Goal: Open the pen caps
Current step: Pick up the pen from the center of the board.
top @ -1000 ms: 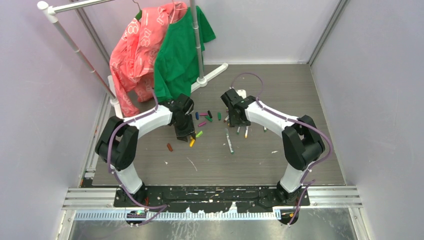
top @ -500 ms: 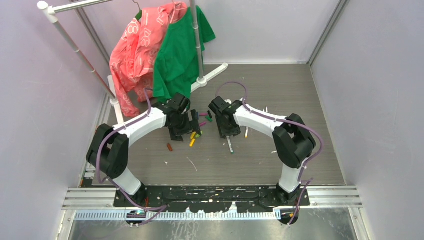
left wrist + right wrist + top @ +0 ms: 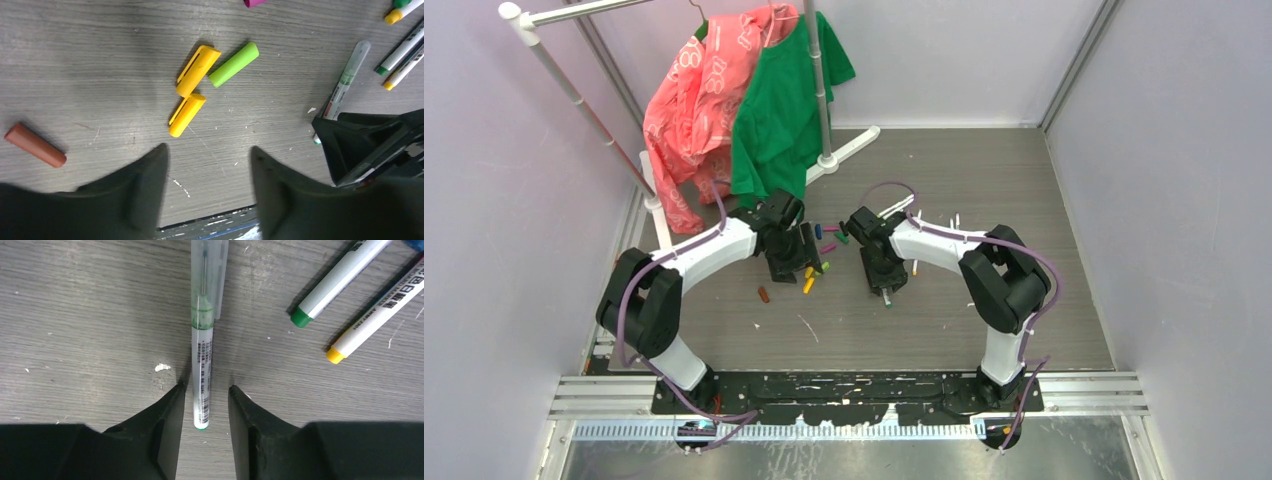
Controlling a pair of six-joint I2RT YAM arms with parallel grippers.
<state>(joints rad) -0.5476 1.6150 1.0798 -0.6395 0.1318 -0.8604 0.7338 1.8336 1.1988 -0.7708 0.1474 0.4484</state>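
- Overhead, both arms bend inward and low over the table (image 3: 1034,210), with their grippers near each other at its middle.
- Left gripper (image 3: 208,150): jaws spread wide and empty, poised over bare wood grain, with nothing between the fingers (image 3: 145,185).
- Just ahead of it lie a yellow cap (image 3: 198,70) and a second yellow cap (image 3: 187,114), almost end to end. A light-green cap (image 3: 233,64) lies just beside the first, its end touching or nearly touching it.
- Brown cap (image 3: 35,145): lies alone, well apart from the yellow pair.
- Magenta cap (image 3: 255,2): at the frame's top edge, mostly cut off.
- Right gripper (image 3: 206,387): jaws narrowly parted, straddling the near end of a green pen (image 3: 202,355). A thin gap shows on each side, so nothing is clamped.
- Clear cap (image 3: 210,275): seated on the far end of that pen, which lies flat on the table.
- Beside it lie a green-ended pen (image 3: 320,295) and a yellow-ended pen (image 3: 370,325), slanted and side by side, apart from the fingers.
- Far corner: a garment rack (image 3: 822,90) carrying a pink shirt (image 3: 699,100) and a green shirt (image 3: 779,110).
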